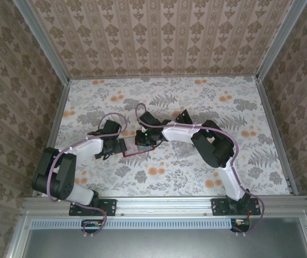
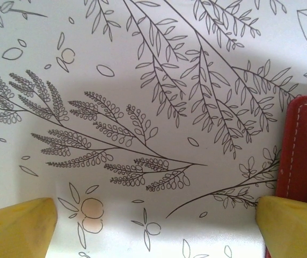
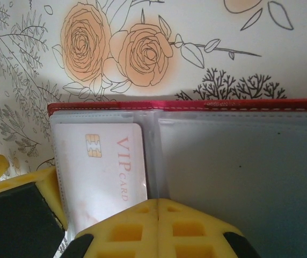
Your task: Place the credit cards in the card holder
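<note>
The card holder (image 3: 196,104) looks like red stitched leather with glossy clear plastic pockets (image 3: 239,177).

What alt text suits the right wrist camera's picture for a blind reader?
An open red card holder lies on a floral tablecloth, with a pale VIP card in one clear pocket. The shut yellow right gripper shows at the bottom edge.

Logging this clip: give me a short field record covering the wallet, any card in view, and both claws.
card holder: red, lying open on the floral table, clear pockets facing up
card: pale, with a chip and VIP lettering, tucked in a clear pocket at one end of the holder
left claw: open, fingers wide apart over the table, the holder's red edge beside one finger
right claw: shut, fingers together over the holder, by its fold
</note>
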{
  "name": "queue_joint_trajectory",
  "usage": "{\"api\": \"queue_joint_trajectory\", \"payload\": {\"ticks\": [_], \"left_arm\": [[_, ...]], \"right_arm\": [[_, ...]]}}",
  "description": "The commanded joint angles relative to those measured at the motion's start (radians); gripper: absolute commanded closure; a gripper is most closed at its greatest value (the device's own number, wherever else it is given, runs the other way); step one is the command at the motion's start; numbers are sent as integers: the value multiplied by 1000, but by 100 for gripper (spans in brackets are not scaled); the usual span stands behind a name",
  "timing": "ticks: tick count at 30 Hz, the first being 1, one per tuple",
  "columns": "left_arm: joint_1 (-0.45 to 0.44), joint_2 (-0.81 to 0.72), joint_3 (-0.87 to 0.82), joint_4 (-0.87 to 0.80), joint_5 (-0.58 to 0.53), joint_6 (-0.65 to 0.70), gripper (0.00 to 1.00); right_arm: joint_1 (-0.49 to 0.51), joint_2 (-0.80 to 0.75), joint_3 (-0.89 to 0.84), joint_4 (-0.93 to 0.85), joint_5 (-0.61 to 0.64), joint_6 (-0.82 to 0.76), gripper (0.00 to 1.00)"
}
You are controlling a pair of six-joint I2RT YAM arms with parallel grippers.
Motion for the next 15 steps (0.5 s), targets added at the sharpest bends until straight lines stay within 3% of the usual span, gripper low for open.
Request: {"api": "queue_joint_trajectory", "payload": {"ticks": [1, 5, 11, 15], "left_arm": [[10, -45, 42, -37, 1, 23, 0], [18, -107, 70, -82, -18, 23, 0], [42, -160, 98, -110, -26, 26, 0], [47, -167, 110, -115, -25, 30, 0]], "right_arm": [[-1, -65, -14, 19, -37, 8, 88], [-9, -110, -29, -2, -14, -16, 78], [-19, -127, -46, -16, 3, -35, 78], [-19, -118, -47, -3, 1, -28, 84]]}}
